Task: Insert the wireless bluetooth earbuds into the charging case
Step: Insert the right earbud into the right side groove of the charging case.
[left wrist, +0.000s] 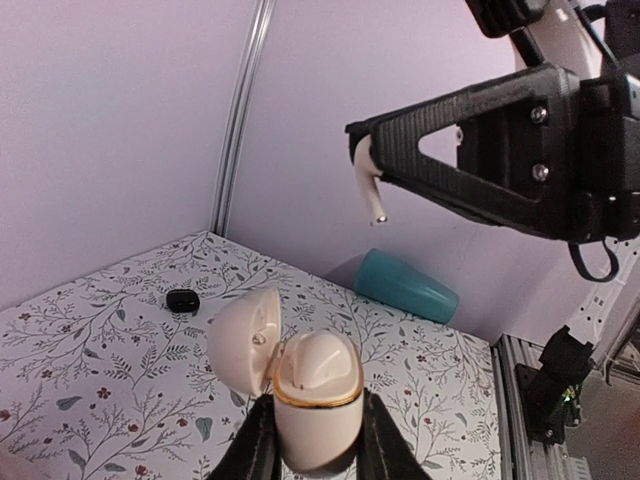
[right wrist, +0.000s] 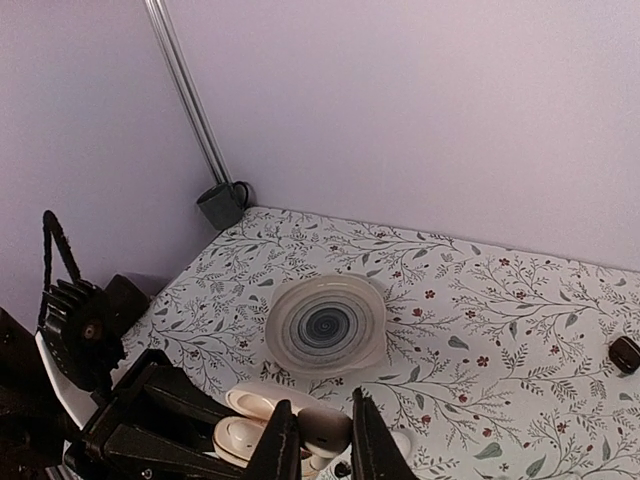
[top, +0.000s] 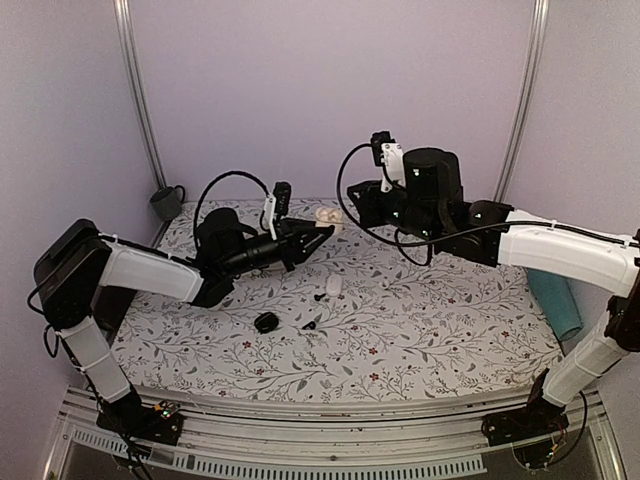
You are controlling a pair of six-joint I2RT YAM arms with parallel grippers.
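The cream charging case [left wrist: 315, 400] has a gold rim, and its lid [left wrist: 243, 340] is swung open to the left. My left gripper [left wrist: 315, 415] is shut on its body and holds it upright above the table. In the top view the case [top: 325, 216] sits at the tip of the left gripper [top: 318, 232]. Just above the case my right gripper [right wrist: 322, 420] is shut on one white earbud [right wrist: 325, 432]. From the left wrist that earbud [left wrist: 368, 180] hangs stem-down from the right gripper [left wrist: 365, 140]. A second earbud [top: 334, 285] lies on the cloth.
A swirl-patterned plate [right wrist: 326, 325] lies beyond the case and a dark mug [right wrist: 222, 205] stands in the back left corner. A teal cup [left wrist: 405, 285] lies on its side by the right wall. Small black bits [top: 266, 322] lie on the floral cloth [top: 420, 330].
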